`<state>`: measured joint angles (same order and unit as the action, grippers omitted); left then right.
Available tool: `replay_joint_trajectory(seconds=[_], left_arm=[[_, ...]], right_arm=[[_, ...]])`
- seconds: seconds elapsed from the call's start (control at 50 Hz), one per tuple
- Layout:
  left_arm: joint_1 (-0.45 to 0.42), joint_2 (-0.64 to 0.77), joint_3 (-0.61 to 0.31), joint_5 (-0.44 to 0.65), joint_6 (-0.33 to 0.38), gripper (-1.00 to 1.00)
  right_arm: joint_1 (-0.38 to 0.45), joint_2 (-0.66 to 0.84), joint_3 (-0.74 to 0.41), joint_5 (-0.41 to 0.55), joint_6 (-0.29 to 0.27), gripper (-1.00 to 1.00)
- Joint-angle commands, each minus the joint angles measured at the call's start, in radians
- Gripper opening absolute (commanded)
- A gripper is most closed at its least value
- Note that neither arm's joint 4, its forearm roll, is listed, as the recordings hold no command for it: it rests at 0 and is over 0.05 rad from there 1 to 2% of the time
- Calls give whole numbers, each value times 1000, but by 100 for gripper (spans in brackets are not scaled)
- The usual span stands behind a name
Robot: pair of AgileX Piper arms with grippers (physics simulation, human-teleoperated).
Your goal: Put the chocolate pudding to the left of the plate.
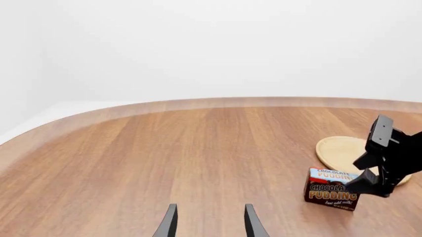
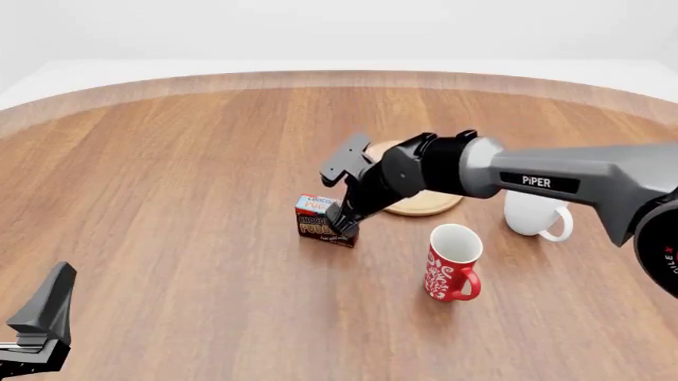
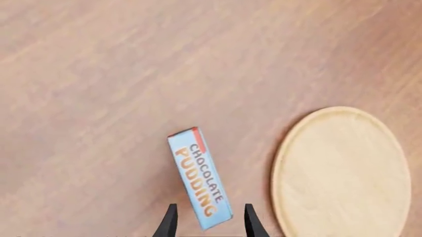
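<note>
The chocolate pudding (image 2: 316, 218) is a small dark brown box with a light blue top. It stands on the table just left of the plate (image 2: 426, 204), a flat light wooden disc. My right gripper (image 2: 344, 219) hangs over the box's right end, partly hiding it. In the right wrist view the right gripper (image 3: 209, 207) is open, with the near end of the pudding (image 3: 197, 175) between the fingers and a gap on each side, and the plate (image 3: 343, 173) beside it. My left gripper (image 1: 209, 217) is open and empty, far from the pudding (image 1: 329, 190) and the plate (image 1: 339, 148).
A red patterned mug (image 2: 452, 263) stands in front of the plate. A white mug (image 2: 533, 213) stands to the plate's right, behind my right arm (image 2: 551, 178). The left gripper (image 2: 43, 317) sits at the near left edge. The table's curved far edge (image 2: 339, 77) runs across the back.
</note>
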<state>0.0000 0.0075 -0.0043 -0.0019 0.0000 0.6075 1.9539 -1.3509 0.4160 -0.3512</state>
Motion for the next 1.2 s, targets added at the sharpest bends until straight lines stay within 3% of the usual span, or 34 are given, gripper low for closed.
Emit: replay_joint_trajectory(seconds=[0.02, 1.06, 1.08, 1.2], left_arm=[[0, 0, 0, 0, 0, 100], [0, 0, 0, 0, 0, 100], [0, 0, 0, 0, 0, 100], [0, 0, 0, 0, 0, 100]], right_arm=[[7, 3, 4, 6, 5, 100], [6, 60, -14, 16, 12, 100], [4, 60, -14, 16, 11, -100], [13, 48, 5, 4, 17, -100]])
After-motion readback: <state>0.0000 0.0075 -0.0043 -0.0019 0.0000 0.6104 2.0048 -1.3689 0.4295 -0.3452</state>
